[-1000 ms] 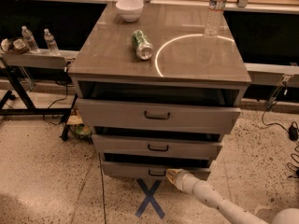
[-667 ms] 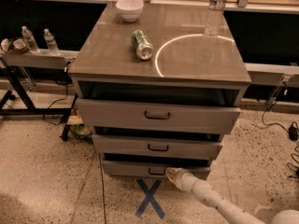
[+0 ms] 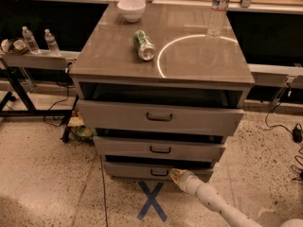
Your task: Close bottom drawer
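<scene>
Bottom drawer: right ahead of gripper tip, seemingly touching it, small handle just left of tip, blue X on floor below and left of it; gripper closed. Versus a second ago, next to no change: same tip spot on front, same dark gap above, so likely barely into push, closing not done. Front facing out toward gripper, long axis level and crosswise to arm, travel needed straight away from gripper into cabinet.
</scene>
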Controlling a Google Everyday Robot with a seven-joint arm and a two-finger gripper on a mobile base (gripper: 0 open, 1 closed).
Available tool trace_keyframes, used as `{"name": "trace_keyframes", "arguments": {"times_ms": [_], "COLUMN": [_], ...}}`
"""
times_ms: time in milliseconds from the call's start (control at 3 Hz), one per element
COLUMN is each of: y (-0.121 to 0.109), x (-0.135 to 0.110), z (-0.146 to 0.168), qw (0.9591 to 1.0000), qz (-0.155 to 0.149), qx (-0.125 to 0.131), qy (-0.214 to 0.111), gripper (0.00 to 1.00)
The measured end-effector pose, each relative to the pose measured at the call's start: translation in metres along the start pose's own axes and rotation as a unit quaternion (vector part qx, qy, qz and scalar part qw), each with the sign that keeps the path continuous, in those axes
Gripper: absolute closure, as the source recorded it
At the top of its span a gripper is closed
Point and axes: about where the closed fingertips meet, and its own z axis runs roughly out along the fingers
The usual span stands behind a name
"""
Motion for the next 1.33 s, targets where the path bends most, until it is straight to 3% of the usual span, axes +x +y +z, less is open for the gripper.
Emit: {"name": "trace_keyframes", "arguments": {"times_ms": [333, 667, 1000, 1333], "y": [-0.001, 0.002, -0.009, -0.023], "x": [0.002, 0.022, 0.023, 0.05], "z": [-0.001, -0.015, -0.031, -0.089], "qw": [1.0, 0.9994, 0.9971, 0.9873], "qz": [0.002, 0.005, 0.0, -0.029], "qx": [0.0, -0.021, -0.051, -0.09], "qy": [0.003, 0.028, 0.057, 0.128], "gripper": [1.0, 1.0, 1.0, 1.0]}}
